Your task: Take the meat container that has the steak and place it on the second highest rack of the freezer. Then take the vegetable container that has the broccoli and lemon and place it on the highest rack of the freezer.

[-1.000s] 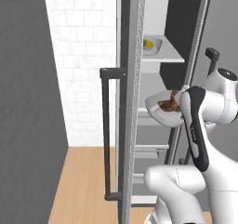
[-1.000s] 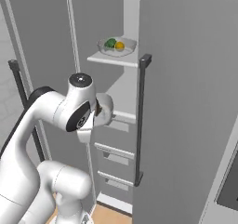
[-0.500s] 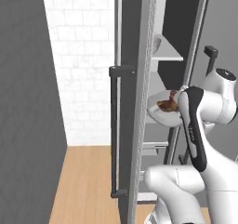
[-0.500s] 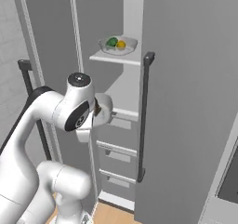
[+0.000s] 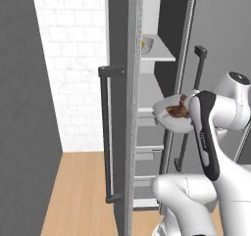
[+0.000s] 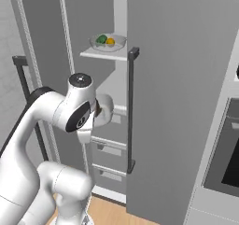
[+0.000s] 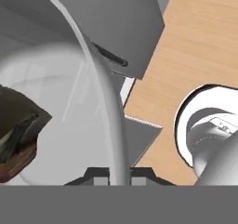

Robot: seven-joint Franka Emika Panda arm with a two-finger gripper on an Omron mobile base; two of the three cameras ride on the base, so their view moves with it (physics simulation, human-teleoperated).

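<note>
The gripper [image 7: 114, 179] is clenched on the rim of the meat container [image 5: 169, 122], a white tray carried in front of the open freezer [image 6: 172, 102] with the steak [image 5: 177, 111] lying in it, toward nine o'clock of the hand view. Up at the freezer's highest rack [image 6: 105, 54] sits the vegetable container [image 6: 114, 44], holding the broccoli [image 6: 101, 39] with the lemon [image 6: 110, 42] just beside it at three o'clock. Below the held tray are grey drawers [image 6: 109, 149], and the door's dark bar handle [image 5: 107, 137] stands at nine o'clock of the tray in the left base view.
</note>
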